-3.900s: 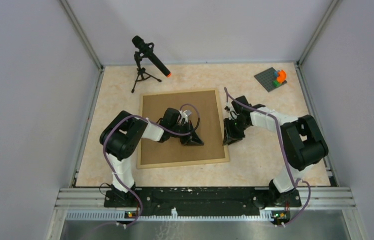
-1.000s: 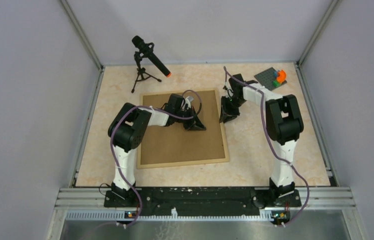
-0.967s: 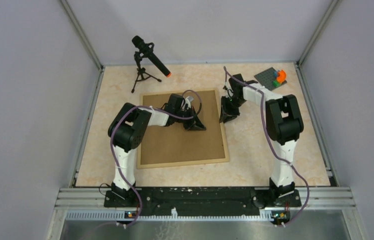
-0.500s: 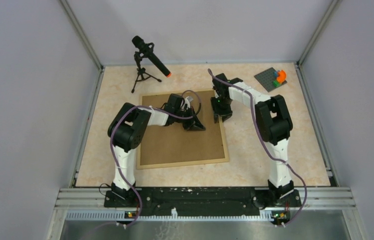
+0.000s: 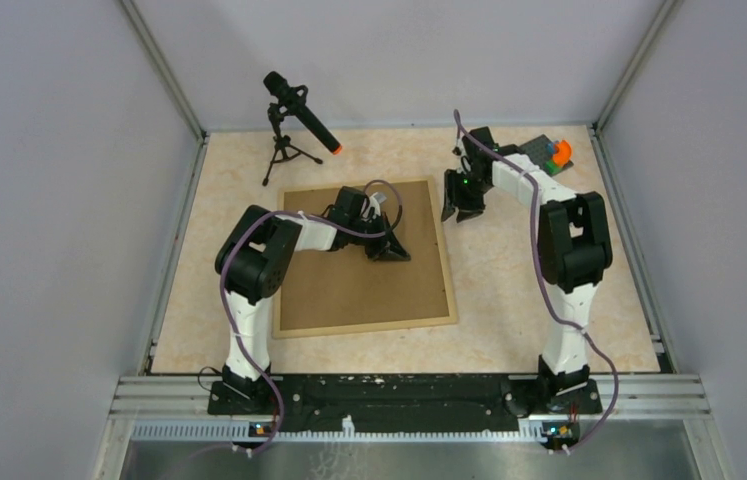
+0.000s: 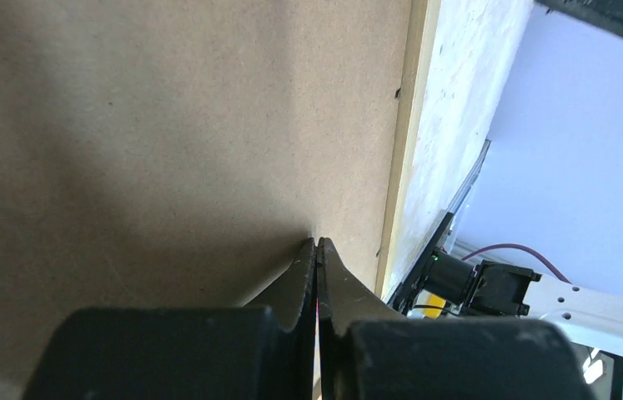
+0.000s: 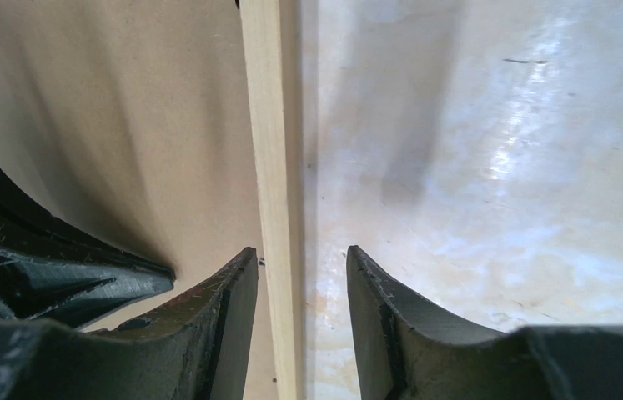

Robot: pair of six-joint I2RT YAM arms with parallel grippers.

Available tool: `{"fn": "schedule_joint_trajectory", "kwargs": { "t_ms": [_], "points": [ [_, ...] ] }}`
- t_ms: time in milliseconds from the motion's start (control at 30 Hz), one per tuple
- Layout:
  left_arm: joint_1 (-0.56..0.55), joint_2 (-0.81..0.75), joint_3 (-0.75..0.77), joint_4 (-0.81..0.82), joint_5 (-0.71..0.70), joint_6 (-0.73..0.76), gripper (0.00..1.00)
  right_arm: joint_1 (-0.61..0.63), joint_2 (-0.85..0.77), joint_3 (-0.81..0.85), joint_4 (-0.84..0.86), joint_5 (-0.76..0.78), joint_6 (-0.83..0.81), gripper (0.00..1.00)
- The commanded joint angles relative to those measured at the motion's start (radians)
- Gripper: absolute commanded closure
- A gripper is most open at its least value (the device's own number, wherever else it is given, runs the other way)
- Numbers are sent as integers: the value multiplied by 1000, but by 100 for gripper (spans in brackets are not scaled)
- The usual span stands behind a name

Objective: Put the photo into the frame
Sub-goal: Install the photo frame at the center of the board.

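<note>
Shifted farther along and spread wider, the right gripper (image 7: pixel 295 275) hangs half open and empty with a wood strip of the frame (image 7: pixel 266 125) between its fingertips, while the left gripper (image 6: pixel 317 243), pinched shut on nothing, presses its tips onto the backing board (image 6: pixel 166 125), likely pinning it over the unseen photo.

The left hand (image 6: pixel 317 250) is closed tight, the right hand (image 7: pixel 299 271) parted.

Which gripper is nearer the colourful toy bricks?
Right. The right gripper straddles the frame edge, near the bricks; the left gripper is over the brown board, farther off.
</note>
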Motion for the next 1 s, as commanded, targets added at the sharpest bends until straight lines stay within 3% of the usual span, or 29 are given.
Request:
{"fn": "schedule_joint_trajectory", "kwargs": {
  "t_ms": [0, 67, 167, 233, 433, 567, 767, 967],
  "points": [
    [3, 24, -11, -114, -136, 75, 98, 2, -21, 6, 82, -27, -16, 57],
    [5, 4, -5, -100, -96, 72, 92, -23, 20, 46, 102, -50, -1, 55],
    [5, -45, 19, -71, -20, 38, 75, -60, 74, 70, 178, -123, 43, 55],
    [4, -63, 67, -82, 6, 26, 73, -72, 117, 110, 198, -149, 55, 56],
    [8, -16, 227, -178, -88, 40, 79, -84, 247, 281, 173, -183, 44, 59],
    [14, 85, 316, -190, -104, 14, 84, -94, 274, 301, 163, -180, 35, 61],
    [43, 135, 285, -174, -160, -1, 88, -95, 281, 254, 187, -223, 21, 63],
    [58, 169, 278, -187, -126, 2, 90, -86, 282, 204, 187, -215, 12, 63]
  ]
}}
